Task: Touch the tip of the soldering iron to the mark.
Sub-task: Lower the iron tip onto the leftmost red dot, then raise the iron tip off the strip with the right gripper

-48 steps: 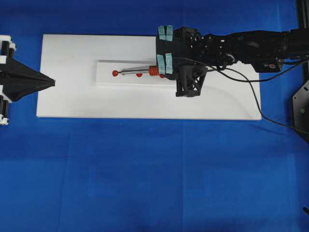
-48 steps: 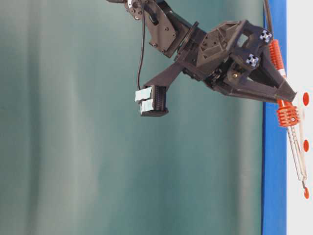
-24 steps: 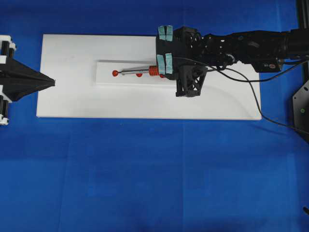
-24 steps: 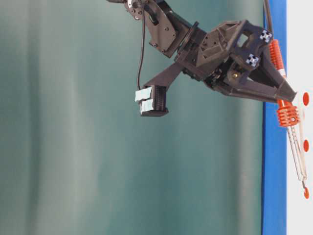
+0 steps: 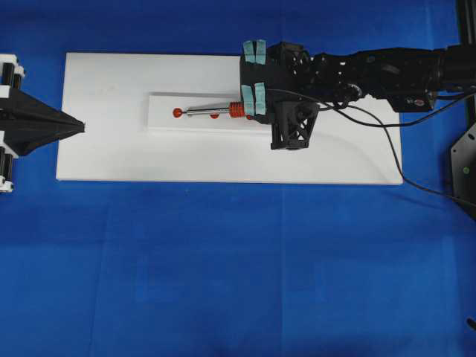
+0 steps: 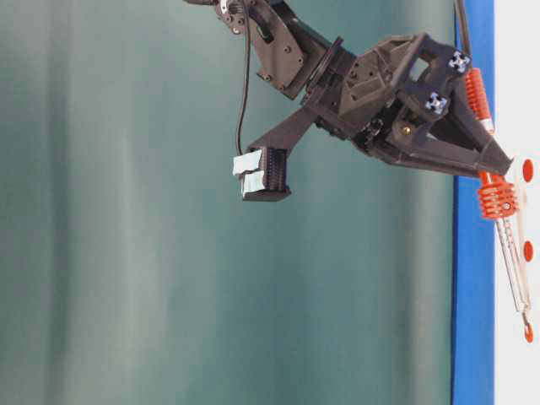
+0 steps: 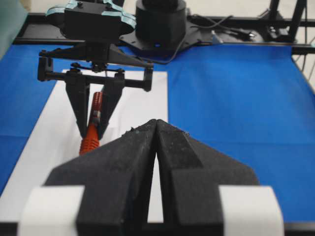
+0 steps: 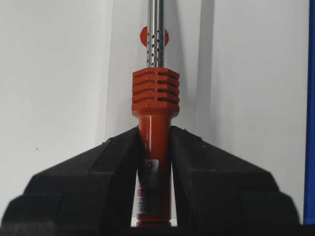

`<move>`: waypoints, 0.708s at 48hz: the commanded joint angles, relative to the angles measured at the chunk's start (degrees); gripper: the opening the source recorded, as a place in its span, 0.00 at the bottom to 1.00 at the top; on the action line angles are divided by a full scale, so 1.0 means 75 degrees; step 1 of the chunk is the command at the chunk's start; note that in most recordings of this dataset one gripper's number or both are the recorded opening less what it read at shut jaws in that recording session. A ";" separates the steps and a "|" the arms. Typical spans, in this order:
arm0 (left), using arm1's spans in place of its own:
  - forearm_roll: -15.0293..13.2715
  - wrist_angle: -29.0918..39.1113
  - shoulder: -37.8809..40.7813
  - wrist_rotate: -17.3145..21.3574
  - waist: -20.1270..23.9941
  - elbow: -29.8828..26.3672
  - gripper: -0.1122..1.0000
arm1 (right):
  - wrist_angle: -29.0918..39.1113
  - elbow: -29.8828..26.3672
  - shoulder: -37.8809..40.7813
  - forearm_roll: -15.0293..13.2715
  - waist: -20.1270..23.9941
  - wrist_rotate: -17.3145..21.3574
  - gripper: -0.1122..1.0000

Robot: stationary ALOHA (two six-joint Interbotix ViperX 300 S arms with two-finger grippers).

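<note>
My right gripper point(image 5: 248, 110) is shut on the orange-red handle of the soldering iron point(image 5: 223, 111), as the right wrist view shows point(image 8: 154, 142). The silver shaft runs left over the raised white block point(image 5: 163, 123). The centre red dot of three lies under the shaft, and its edges show on both sides point(image 8: 143, 35). The iron's tip point(image 6: 526, 317) sits at the far end dot point(image 5: 177, 112), the mark. Whether the tip touches the block cannot be told. My left gripper point(image 5: 82, 126) is shut and empty at the board's left edge point(image 7: 156, 123).
The block rests on a white board point(image 5: 111, 149) laid on a blue cloth point(image 5: 238, 268). The iron's black cord point(image 5: 387, 149) trails right across the board and off it. A black mount point(image 5: 465, 167) stands at the right edge.
</note>
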 commanded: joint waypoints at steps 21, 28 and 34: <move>0.0000 -0.0082 0.0012 0.0000 0.0023 -0.0082 0.10 | 0.0551 -0.0270 -0.1125 -0.0012 -0.0023 0.0047 0.16; 0.0000 -0.0082 0.0012 -0.0012 0.0023 -0.0070 0.10 | 0.0785 -0.0305 -0.1641 -0.0035 -0.0082 0.0035 0.16; 0.0000 -0.0082 0.0012 -0.0012 0.0023 -0.0070 0.10 | 0.0809 -0.0293 -0.1840 -0.0082 -0.0105 0.0035 0.16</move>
